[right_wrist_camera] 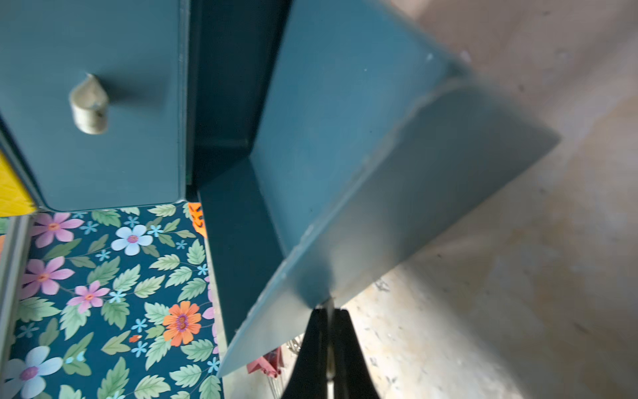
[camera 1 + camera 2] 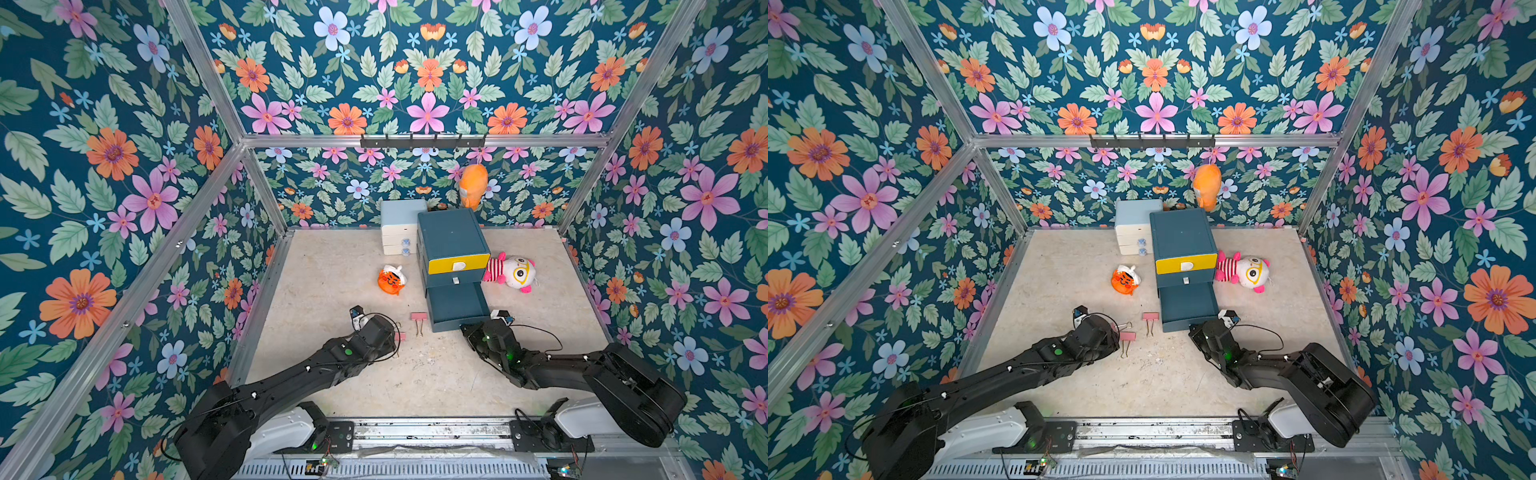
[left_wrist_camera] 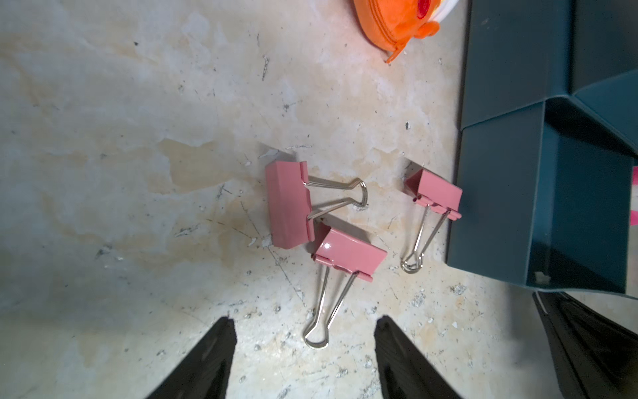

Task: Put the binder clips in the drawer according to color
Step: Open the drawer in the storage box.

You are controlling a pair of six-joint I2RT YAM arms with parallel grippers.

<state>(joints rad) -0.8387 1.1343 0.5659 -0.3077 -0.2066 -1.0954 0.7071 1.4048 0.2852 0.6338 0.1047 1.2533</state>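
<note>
Three pink binder clips lie on the floor in the left wrist view: one on its side (image 3: pixel 290 203), one in the middle (image 3: pixel 348 254), one beside the drawer (image 3: pixel 436 193). My left gripper (image 3: pixel 304 319) is open and empty, just short of them. The middle clip's wire handle (image 3: pixel 316 340) reaches between its fingertips. In both top views the drawer (image 2: pixel 451 237) stands at the back with its bottom tray (image 2: pixel 457 305) pulled out. My right gripper (image 1: pixel 326 312) is shut on the blue edge of that tray's wall. Two clips (image 2: pixel 1150 316) (image 2: pixel 1127 336) show in a top view.
An orange tiger plush (image 2: pixel 390 280) lies left of the drawer and a white plush with a striped body (image 2: pixel 513 272) lies to its right. A pale-blue-and-white drawer unit (image 2: pixel 401 226) stands behind. An orange plush (image 2: pixel 473 185) hangs from the hook rail.
</note>
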